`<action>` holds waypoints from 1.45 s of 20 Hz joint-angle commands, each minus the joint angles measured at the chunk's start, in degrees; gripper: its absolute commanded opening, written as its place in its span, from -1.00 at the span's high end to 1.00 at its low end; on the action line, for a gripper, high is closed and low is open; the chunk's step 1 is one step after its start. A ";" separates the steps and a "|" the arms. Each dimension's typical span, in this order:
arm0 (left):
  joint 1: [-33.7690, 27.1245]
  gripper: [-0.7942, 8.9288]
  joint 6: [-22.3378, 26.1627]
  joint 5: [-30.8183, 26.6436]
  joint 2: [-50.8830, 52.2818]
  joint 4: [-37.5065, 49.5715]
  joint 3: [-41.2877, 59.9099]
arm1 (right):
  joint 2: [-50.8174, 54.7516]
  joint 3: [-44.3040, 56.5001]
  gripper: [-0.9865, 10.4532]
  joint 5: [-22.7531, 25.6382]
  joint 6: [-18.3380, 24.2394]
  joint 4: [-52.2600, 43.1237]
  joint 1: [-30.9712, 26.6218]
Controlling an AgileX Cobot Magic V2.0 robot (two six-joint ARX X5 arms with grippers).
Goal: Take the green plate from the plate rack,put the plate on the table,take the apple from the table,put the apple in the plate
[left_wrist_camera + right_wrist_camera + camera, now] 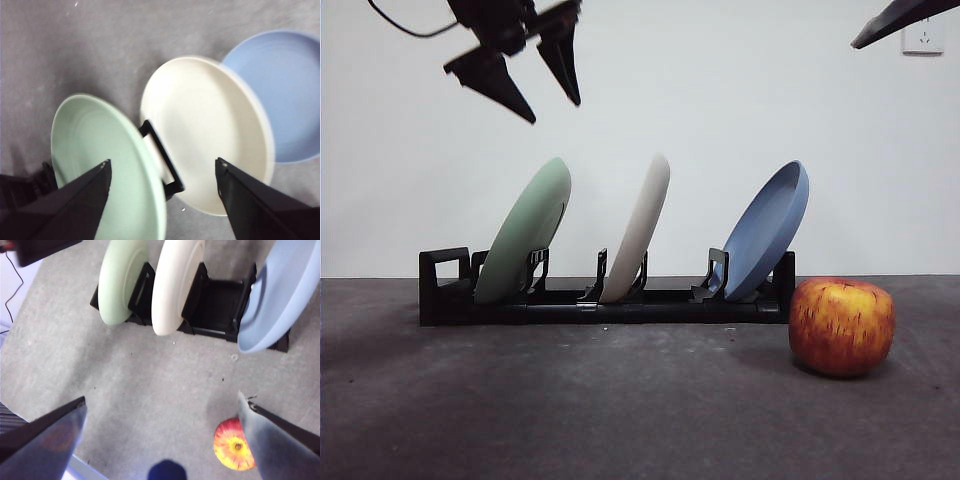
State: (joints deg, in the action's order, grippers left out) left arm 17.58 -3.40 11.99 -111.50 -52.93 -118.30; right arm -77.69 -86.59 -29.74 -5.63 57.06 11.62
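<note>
Your green plate (pixel 525 230) stands tilted in the plate rack (pixel 445 300), in the slot at the handle end. Next to it leans the cream plate (pixel 640 225), then the blue plate (pixel 768 228). The apple (pixel 841 326) sits on the tabletop (pixel 620 410), just beside the rack's blue-plate end. Your left pincer (pixel 538 88) hangs high above the green plate, partly open and holding nothing. Your right pincer (pixel 162 412) waits up high (wide open, also holding nothing).
</note>
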 commanded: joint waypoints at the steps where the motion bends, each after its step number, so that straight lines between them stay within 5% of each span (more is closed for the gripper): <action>1: 0.13 0.13 0.63 -0.28 -2.86 -0.26 -0.04 | -0.04 -0.33 -0.05 0.46 -0.39 -0.04 0.07; 10: 0.15 0.18 0.70 -1.66 -7.56 -2.36 -0.04 | -0.04 -0.33 -0.05 2.58 -0.37 -0.04 0.07; 13: 0.15 0.81 0.90 -1.53 -7.54 -1.62 -0.04 | -0.04 -0.33 -0.05 3.06 -0.37 -0.17 0.07; 14: 0.15 0.85 0.98 -1.53 -7.54 -1.66 -0.04 | -0.04 -0.33 -0.05 3.54 -0.37 -0.24 0.07; 21: 0.15 0.85 1.09 -1.05 -7.52 -5.09 -4.37 | -0.04 -0.33 -0.05 4.26 -0.37 -0.42 0.07; 29: 2.10 0.85 0.61 7.93 -7.50 -14.27 -28.72 | -0.04 -0.33 -0.05 4.26 -0.39 -0.22 0.07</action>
State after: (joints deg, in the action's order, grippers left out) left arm 19.18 -3.22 19.29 -118.85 -67.68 -146.19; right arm -77.67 -86.61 -25.47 -5.78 57.06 11.62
